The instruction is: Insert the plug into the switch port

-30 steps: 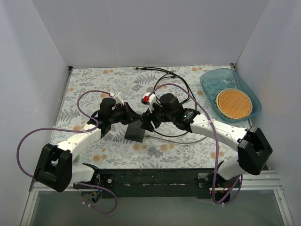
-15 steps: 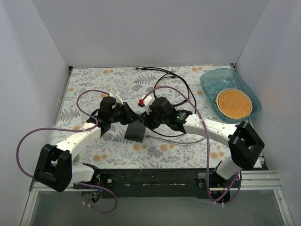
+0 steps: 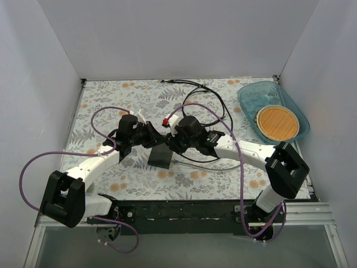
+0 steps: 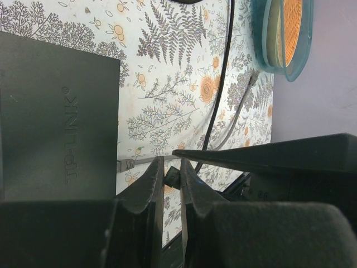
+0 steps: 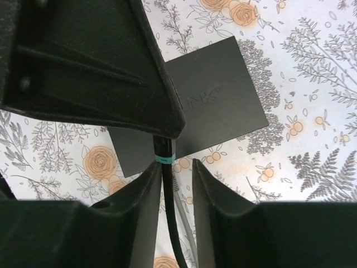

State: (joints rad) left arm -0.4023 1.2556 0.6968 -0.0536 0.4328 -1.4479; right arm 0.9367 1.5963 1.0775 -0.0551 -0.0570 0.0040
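Note:
The switch, a flat black box, lies on the flowered table between both grippers; it also shows in the left wrist view and the right wrist view. My left gripper is shut on a small dark plug, held just past the switch's edge. My right gripper is open astride the black cable, which has a teal band and rests against one finger, with a gap to the other. The cable's upper end is hidden under my left gripper.
A grey cable end lies against the switch's edge. The black cable loops toward the back of the table. A blue tray with a woven disc stands at the back right. White walls enclose the table.
My right arm has lowered its gripper a little beside my left gripper over the switch. My left gripper has shifted only slightly.

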